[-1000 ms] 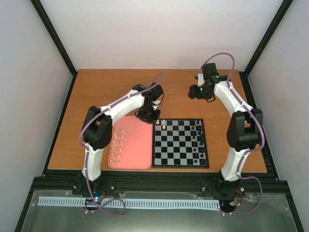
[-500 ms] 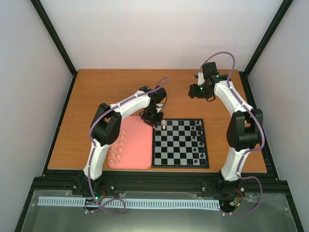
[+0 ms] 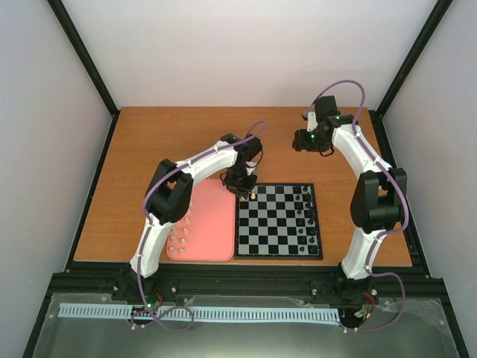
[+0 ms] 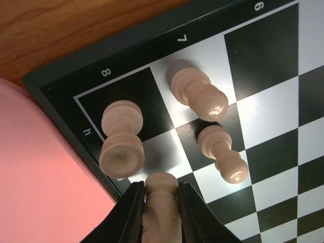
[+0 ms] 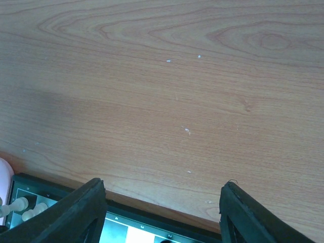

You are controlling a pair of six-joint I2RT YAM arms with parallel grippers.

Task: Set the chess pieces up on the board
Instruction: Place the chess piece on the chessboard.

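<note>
Pinches a cream piece point(image 4: 161, 210) in the narrowly set left gripper point(image 4: 161, 188), low over a corner of the board point(image 4: 131, 45) — beside three pieces point(image 4: 121, 144) already standing, likely bound for the next square. Parks the right gripper point(image 5: 162, 185) wide, empty, over bare table point(image 5: 177, 76) — out of the way.

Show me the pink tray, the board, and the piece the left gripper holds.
Pink tray point(image 3: 212, 224), top view, bare middle.
Board point(image 3: 277, 224), top view, centre squares.
Held piece point(image 4: 161, 205), left wrist view, its shaft.
</note>
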